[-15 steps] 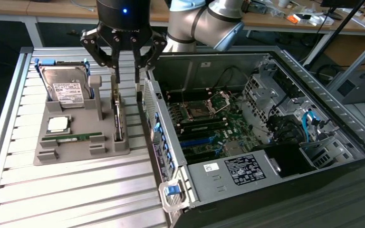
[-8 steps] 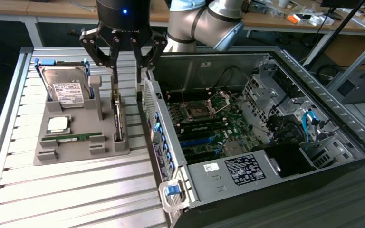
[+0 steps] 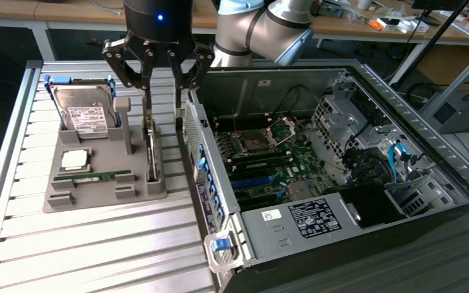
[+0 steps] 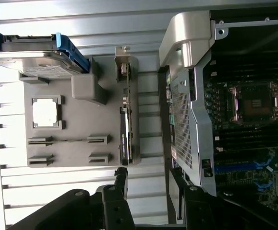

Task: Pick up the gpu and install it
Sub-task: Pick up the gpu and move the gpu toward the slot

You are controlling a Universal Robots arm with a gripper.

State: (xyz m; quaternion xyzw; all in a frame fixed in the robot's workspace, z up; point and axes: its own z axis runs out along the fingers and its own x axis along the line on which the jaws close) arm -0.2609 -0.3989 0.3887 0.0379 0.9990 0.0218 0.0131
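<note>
your gpu (image 3: 151, 155) stands on edge in the grey holder's (image 3: 63, 198) slot on the table (image 3: 96, 256), so its top edge is free to pinch. the gripper (image 3: 163, 111) hangs right above it, jaws wide, looks like it's meant to straddle the card. the open case (image 3: 450, 162) is just beside.

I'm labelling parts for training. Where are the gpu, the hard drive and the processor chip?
gpu (image 4: 124, 137): wrist view, black cooler edge.
hard drive (image 3: 86, 117): exterior view, white label.
processor chip (image 3: 75, 160): exterior view, silver lid.
</note>
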